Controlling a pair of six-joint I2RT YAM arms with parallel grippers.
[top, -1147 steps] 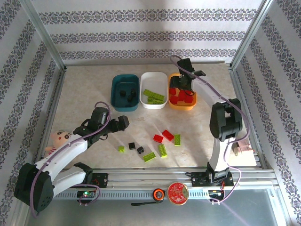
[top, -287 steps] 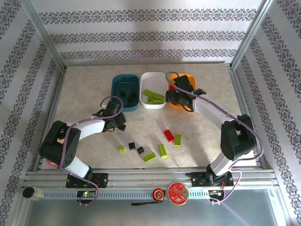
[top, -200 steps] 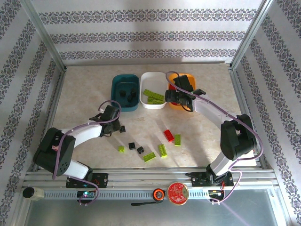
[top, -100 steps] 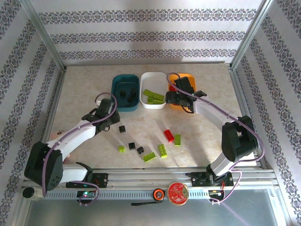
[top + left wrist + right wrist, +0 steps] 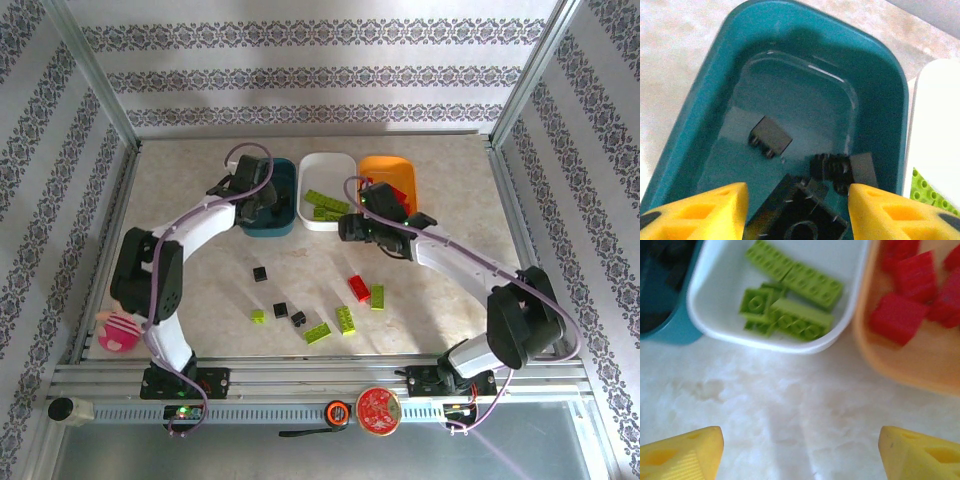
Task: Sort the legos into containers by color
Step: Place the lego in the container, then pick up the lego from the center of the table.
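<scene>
Left wrist: left gripper (image 5: pixel 796 194) parted above dark teal plastic tray (image 5: pixel 687 130); black studded brick (image 5: pixel 790 216) between its jaws, 6 o'clock; clamping undeterminable

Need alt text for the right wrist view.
The right gripper, open and empty, hangs over the table. Beyond it sit a white tray holding lime green bricks, an orange tray holding red bricks, and the corner of a teal tray.

You have left tray (image 5: pixel 262 230), middle tray (image 5: pixel 327 165), right tray (image 5: pixel 396 172) in a far row; loose legos (image 5: pixel 345 319) nearer, doll (image 5: pixel 118 332) near-left.
</scene>
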